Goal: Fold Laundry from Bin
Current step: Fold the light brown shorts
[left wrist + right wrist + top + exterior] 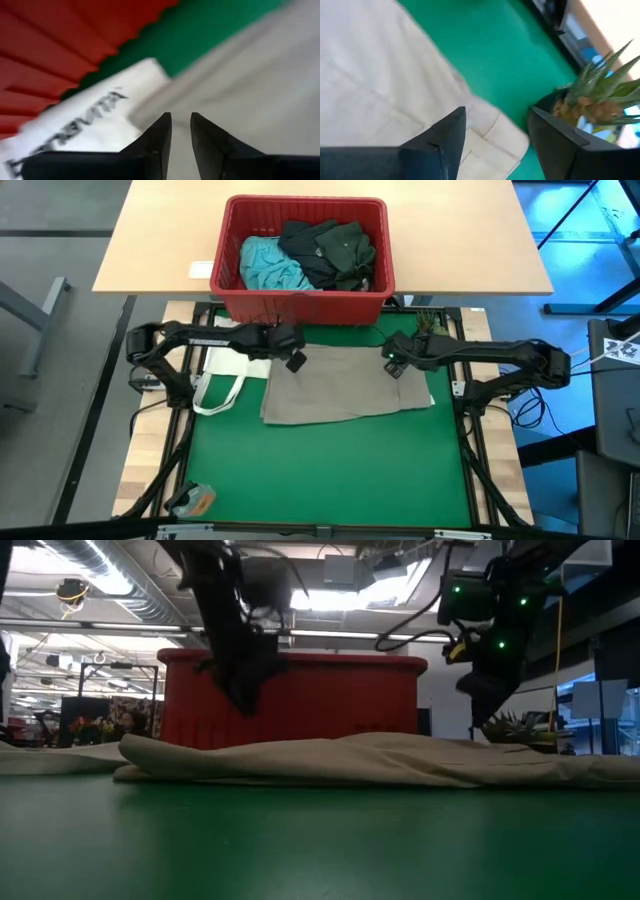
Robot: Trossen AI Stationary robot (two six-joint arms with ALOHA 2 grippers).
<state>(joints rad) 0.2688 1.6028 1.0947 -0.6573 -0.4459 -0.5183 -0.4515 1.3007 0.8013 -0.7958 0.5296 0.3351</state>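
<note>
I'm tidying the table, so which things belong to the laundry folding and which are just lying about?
Job:
khaki garment, spread on the mat
red bin
turquoise garment and dark garments in the bin

Lying about:
white tote bag, beside the khaki garment
small potted plant at the mat's right corner

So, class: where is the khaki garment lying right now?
In the high view, the khaki garment lies spread on the green mat, just in front of the red bin, with the white tote bag at its left edge.
</note>
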